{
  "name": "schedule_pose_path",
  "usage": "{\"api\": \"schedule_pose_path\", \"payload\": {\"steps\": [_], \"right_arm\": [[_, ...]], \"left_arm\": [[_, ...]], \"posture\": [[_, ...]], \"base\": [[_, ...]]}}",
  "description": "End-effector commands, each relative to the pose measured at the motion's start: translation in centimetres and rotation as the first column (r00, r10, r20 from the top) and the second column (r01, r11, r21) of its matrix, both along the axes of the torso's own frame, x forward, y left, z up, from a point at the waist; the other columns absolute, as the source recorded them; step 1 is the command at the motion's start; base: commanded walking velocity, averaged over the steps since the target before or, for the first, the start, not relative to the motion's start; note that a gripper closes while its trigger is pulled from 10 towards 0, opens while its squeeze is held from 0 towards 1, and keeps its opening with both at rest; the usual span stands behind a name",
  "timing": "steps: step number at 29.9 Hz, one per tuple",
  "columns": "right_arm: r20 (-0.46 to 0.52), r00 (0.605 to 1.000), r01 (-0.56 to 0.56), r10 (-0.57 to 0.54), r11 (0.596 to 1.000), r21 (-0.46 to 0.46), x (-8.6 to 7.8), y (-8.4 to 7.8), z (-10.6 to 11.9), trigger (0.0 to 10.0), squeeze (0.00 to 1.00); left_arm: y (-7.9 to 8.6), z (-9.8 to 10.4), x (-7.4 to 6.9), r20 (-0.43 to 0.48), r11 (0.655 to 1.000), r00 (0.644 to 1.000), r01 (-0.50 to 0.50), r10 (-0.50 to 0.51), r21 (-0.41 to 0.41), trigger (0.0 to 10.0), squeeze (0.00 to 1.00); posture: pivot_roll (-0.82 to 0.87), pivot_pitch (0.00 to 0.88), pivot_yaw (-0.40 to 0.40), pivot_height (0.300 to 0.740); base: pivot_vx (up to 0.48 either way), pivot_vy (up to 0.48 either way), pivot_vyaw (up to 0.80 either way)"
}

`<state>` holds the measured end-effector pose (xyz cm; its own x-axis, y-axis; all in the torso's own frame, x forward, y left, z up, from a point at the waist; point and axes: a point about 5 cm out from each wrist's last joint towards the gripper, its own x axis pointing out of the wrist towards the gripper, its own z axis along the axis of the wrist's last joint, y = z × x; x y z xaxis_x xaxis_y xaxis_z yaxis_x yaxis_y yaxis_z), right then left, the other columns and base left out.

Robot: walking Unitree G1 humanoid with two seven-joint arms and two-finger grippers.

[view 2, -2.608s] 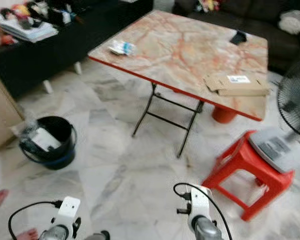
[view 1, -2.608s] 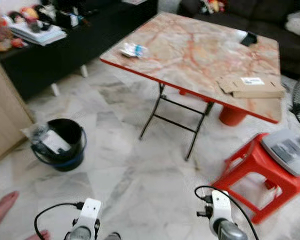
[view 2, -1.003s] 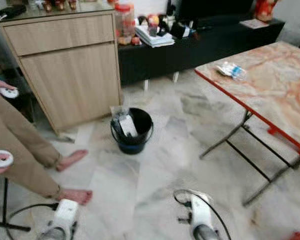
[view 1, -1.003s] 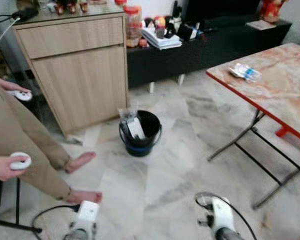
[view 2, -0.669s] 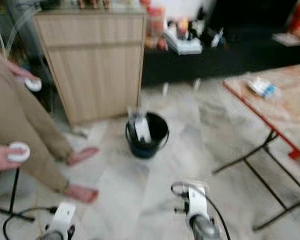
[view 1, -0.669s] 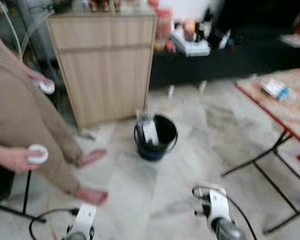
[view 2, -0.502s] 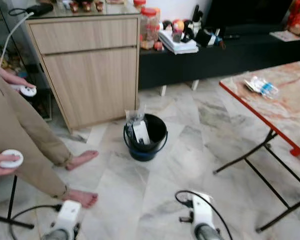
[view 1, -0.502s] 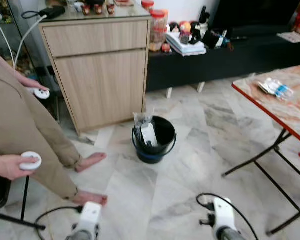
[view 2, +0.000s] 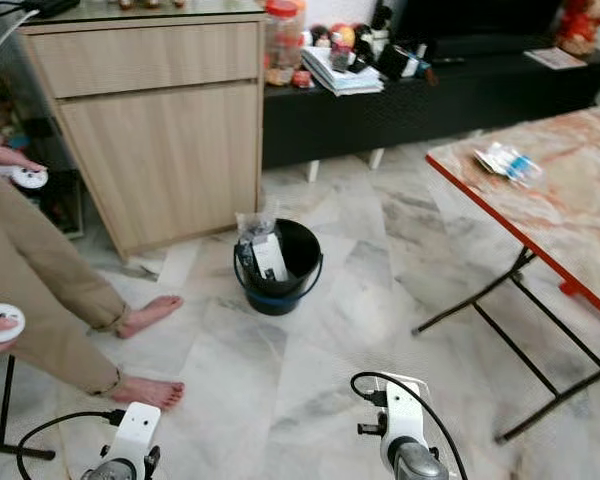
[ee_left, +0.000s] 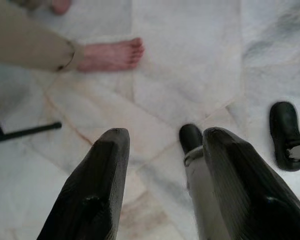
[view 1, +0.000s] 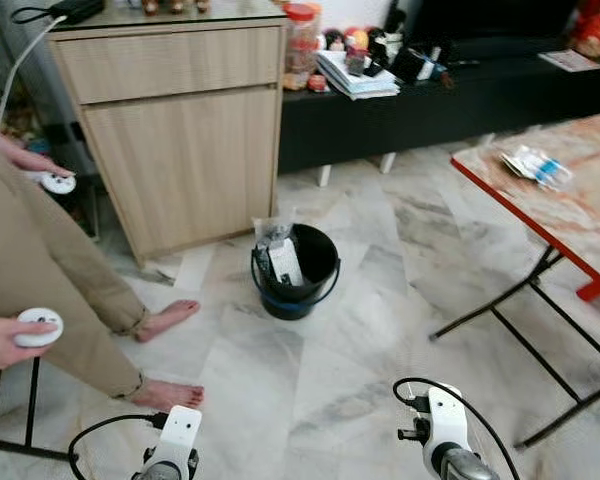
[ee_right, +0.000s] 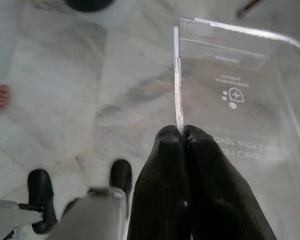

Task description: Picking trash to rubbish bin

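Clear plastic packaging [ee_right: 230, 95], printed with faint lettering, pinched by one edge between the pressed-together fingers of the right gripper [ee_right: 184, 134]; carried low over the marble floor [view 1: 360, 330]. Black rubbish bin [view 1: 296, 270] ahead at roughly 11 o'clock on that floor, well apart from both arms, already holding a white box and a crumpled bag. Left gripper [ee_left: 162, 145] spread, holding nothing, hanging idle.

Step in hand, by judgement: carrying the packaging to the bin. To do well:
- Keep the pinch firm; thin sheet, held at the rim alone, liable to slip.
- Approach on the side away from the person's bare feet [view 1: 170, 393] at 9 o'clock.
- Stop near the bin, bring the gripper above the opening, then release.

Wooden cabinet [view 1: 175, 120] at 11 o'clock behind the bin. Red-edged worktop [view 1: 570, 215] at 2 o'clock, more wrappers [view 1: 535, 165] on it.
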<state>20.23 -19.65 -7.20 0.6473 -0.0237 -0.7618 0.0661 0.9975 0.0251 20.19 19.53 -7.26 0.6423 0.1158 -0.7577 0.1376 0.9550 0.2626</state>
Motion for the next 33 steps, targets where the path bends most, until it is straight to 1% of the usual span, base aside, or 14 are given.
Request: {"api": "schedule_pose_path", "payload": {"steps": [1,20,23,33], "right_arm": [[0.002,1.000,0.013,-0.013,1.000,0.003,-0.01,-0.28,0.04,10.0,0.00],[0.005,1.000,0.018,-0.019,1.000,0.020,-0.09,-0.05,-0.03,10.0,0.00],[0.005,1.000,0.016,-0.016,1.000,0.020,-0.07,-0.02,-0.02,10.0,0.00],[0.012,1.000,0.005,-0.005,1.000,0.016,-0.04,0.05,0.01,10.0,0.00]], "left_arm": [[-0.32,-0.26,-0.36,-0.017,1.000,1.000,0.003,-0.003,-0.008,10.0,0.00],[-0.11,-0.38,-0.61,-0.032,1.000,0.999,0.007,-0.006,0.005,10.0,0.00],[-0.08,-0.39,-0.63,-0.033,1.000,0.999,0.006,-0.006,0.006,10.0,0.00],[-0.08,-0.44,-0.74,-0.035,1.000,0.999,0.010,-0.010,0.007,10.0,0.00]], "posture": [[0.07,0.118,-0.125,0.740],[0.08,0.113,-0.122,0.740],[0.08,0.109,-0.120,0.740],[0.08,0.102,-0.120,0.740]], "base": [[0.251,0.000,0.00],[0.290,0.000,0.00],[0.319,0.000,-0.44],[0.318,0.000,0.00]]}}
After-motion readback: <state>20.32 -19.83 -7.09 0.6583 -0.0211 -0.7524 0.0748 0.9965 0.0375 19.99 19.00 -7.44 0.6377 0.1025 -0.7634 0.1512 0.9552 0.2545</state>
